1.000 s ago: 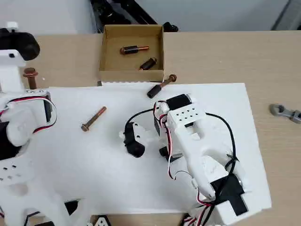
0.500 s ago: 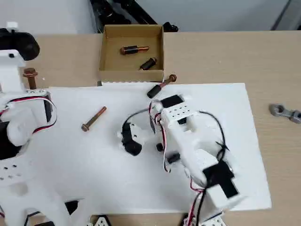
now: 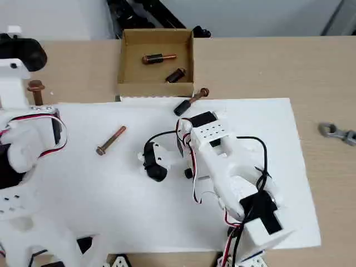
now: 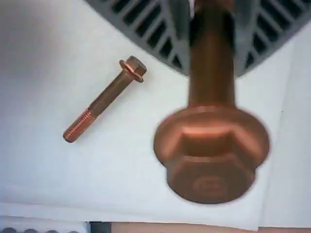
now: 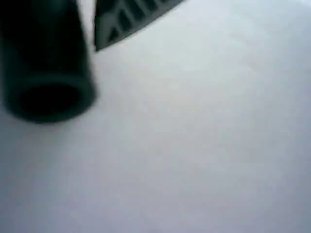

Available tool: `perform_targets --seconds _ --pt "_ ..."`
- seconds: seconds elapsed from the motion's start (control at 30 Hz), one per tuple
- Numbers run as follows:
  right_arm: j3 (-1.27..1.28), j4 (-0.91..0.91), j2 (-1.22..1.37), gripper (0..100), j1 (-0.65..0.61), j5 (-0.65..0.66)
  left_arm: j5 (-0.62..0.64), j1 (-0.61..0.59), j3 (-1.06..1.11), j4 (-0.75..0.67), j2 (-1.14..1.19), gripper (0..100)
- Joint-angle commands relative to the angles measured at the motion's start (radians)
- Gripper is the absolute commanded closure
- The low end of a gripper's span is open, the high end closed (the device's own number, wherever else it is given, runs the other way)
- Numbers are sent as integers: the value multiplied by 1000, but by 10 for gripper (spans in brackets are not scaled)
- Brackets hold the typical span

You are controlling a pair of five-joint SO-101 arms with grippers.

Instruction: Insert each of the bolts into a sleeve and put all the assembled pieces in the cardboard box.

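The copper-coloured metal hex-head bolt [image 4: 211,145] stands upright, clamped in the left hand [image 4: 212,26] over the left side of the light wooden desk [image 3: 311,67]. The right hand [image 3: 154,167] grips a black cylindrical sleeve [image 5: 46,63] above the white paper sheet [image 3: 267,128], well apart from the bolt. A second, loose copper bolt [image 3: 111,140] lies on the sheet between them. Two assembled pieces [image 3: 158,58] rest in the brown cardboard box [image 3: 129,69], and a third assembled piece [image 3: 191,102] lies just outside its near wall. The likely trouble is misalignment: if shank and bore meet tilted, the bolt may jam at the sleeve's mouth or twist loose from the grip.
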Motion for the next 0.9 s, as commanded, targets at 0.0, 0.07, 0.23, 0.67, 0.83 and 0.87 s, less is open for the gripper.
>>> perform_targets --seconds 0.0,0.07,0.23,0.67,0.83,0.87 --pt "-2 -7 2 972 -5 -18 0 -5 -35 11 -31 994" --pt "-2 -8 2 982 -4 -23 0 -5 -35 11 -31 994" --pt "-6 -2 -7 980 -1 -51 0 -6 -35 11 -31 994" --pt "-29 -7 -489 980 97 -466 0 -8 -35 11 -31 994" --pt "-31 -21 -800 987 122 -798 2 -8 -35 11 -31 994" --pt "-31 -31 -855 991 139 -867 3 -8 -35 11 -31 994"
